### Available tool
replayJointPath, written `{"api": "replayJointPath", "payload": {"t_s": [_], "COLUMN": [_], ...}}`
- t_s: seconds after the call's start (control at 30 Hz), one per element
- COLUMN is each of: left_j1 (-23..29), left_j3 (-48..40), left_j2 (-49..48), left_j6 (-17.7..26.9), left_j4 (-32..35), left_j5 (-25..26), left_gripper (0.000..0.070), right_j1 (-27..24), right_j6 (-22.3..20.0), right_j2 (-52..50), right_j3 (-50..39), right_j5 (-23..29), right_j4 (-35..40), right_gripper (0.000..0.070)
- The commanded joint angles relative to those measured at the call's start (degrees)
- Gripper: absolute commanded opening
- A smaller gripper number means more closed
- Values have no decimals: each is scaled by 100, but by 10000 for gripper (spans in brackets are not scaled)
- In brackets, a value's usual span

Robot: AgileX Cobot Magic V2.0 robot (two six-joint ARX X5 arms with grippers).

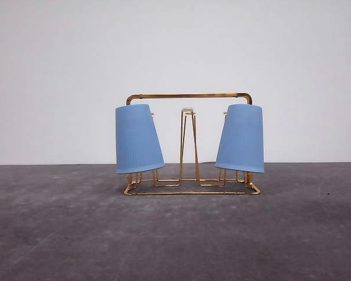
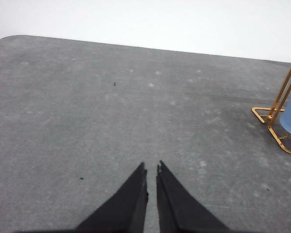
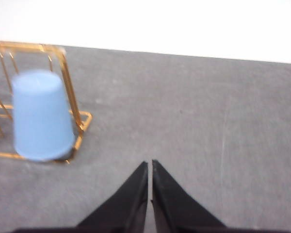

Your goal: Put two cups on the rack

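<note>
Nearest, the left end effector [image 2: 152, 168] and right end effector [image 3: 150, 164] hover over the grey bench [image 1: 175, 234], fingers nearly together, gripping nothing. Farther back, two light blue ribbed plastic cups [image 1: 138, 139] [image 1: 241, 139] hang upside down on the gold wire rack [image 1: 190, 181], one at each end.

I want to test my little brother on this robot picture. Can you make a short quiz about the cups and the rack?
1. True or false: both blue cups hang upside down on the gold rack.
2. How many prongs in the rack's middle are bare?
3. Is the left pincer A) holding a cup or B) shut on nothing?

Key:
1. True: left cup and right cup.
2. One, the middle prong.
3. B. The right pincer is likewise.
</note>
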Motion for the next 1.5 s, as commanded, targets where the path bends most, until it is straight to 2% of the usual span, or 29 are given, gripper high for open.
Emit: {"api": "replayJointPath", "payload": {"t_s": [0.0, 0.13, 0.33, 0.47, 1.47], "left_j1": [9, 9, 9, 9, 9], "left_j3": [-87, -87, -87, -87, -87], "left_j2": [-7, -7, -7, -7, -7], "left_j6": [-39, -39, -39, -39, -39], "left_j4": [83, 83, 83, 88, 88], "left_j5": [-13, -13, -13, -13, -13], "left_gripper": [15, 15, 15, 15, 15], "right_j1": [-32, -44, -44, -48, -44], "right_j6": [-53, -34, -36, -190, -187], "right_j2": [-408, -1439, -2384, -2391, -2391], "right_j3": [-571, -1609, -2365, -2361, -2361], "right_j5": [13, -4, 1, 84, 146], "right_j4": [251, 416, 496, 583, 632], "right_gripper": [11, 11, 11, 11, 12]}}
